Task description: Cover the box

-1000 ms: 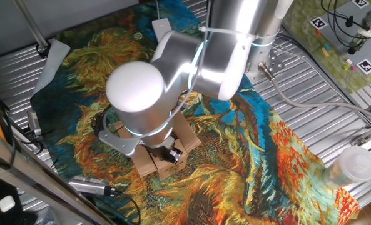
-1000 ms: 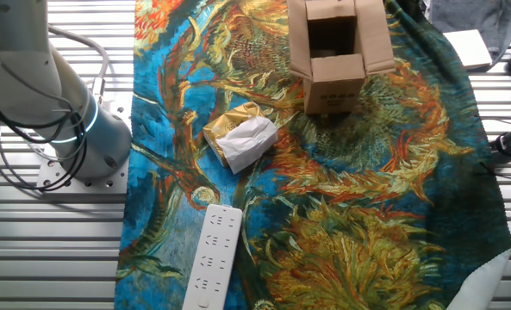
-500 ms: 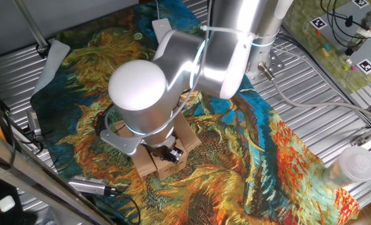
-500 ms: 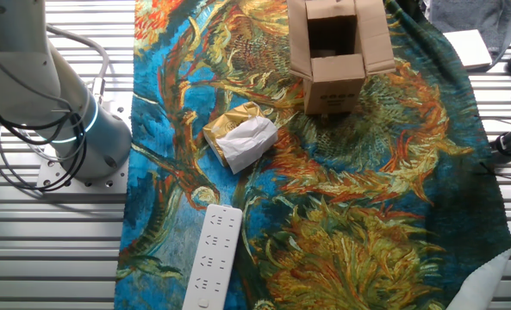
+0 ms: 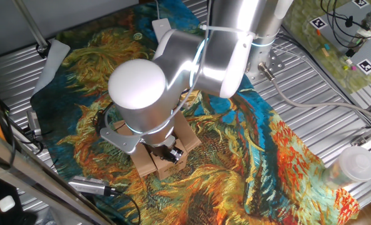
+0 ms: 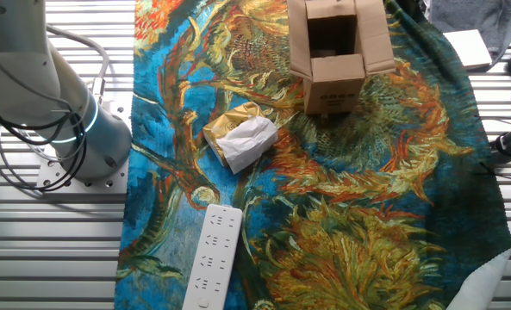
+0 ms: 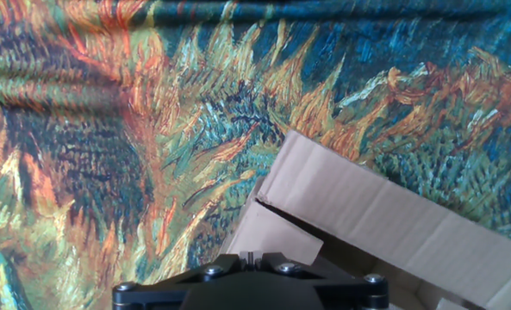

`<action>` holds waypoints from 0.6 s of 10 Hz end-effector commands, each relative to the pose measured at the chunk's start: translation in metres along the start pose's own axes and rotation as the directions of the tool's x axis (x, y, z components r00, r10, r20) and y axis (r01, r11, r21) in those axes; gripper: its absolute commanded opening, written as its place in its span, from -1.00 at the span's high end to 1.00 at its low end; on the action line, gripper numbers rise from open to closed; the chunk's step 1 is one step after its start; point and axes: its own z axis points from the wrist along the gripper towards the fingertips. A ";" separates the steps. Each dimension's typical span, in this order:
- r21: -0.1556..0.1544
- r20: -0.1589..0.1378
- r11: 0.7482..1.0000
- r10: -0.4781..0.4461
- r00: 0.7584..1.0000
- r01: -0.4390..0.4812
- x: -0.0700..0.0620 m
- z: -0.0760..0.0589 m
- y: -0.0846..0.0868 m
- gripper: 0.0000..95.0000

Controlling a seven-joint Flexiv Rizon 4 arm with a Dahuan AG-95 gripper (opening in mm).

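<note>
The small brown cardboard box [image 6: 337, 53] stands at the far edge of the patterned cloth with its flaps spread open and its inside dark. In one fixed view the arm's big white joint hides most of the box [image 5: 186, 139]. The black gripper [image 5: 171, 154] hovers above the box's front edge. In the hand view the gripper [image 7: 249, 256] shows only as a black body at the bottom edge. Its two fingertips are pressed together with nothing seen between them. A box flap [image 7: 384, 215] lies just ahead of it.
A crumpled white-and-yellow wrapper [image 6: 240, 138] lies on the cloth near the box. A white power strip [image 6: 212, 256] lies at the cloth's near edge. The arm's base [image 6: 74, 129] stands on the slatted table. A clear plastic cup [image 5: 354, 165] stands to the right.
The arm's white joint has shifted very slightly to the right. The box and the other things have not moved.
</note>
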 end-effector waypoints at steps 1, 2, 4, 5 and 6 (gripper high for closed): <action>-0.001 0.000 1.000 -0.003 1.000 0.003 0.000 0.000 0.000 1.00; -0.001 0.001 1.000 -0.004 1.000 0.004 0.000 0.000 0.000 1.00; -0.001 0.001 1.000 -0.006 1.000 0.006 0.000 0.000 0.000 1.00; 0.000 0.003 1.000 -0.003 1.000 0.003 0.000 0.000 0.000 1.00; -0.001 0.003 1.000 -0.006 1.000 0.006 0.000 0.000 0.000 1.00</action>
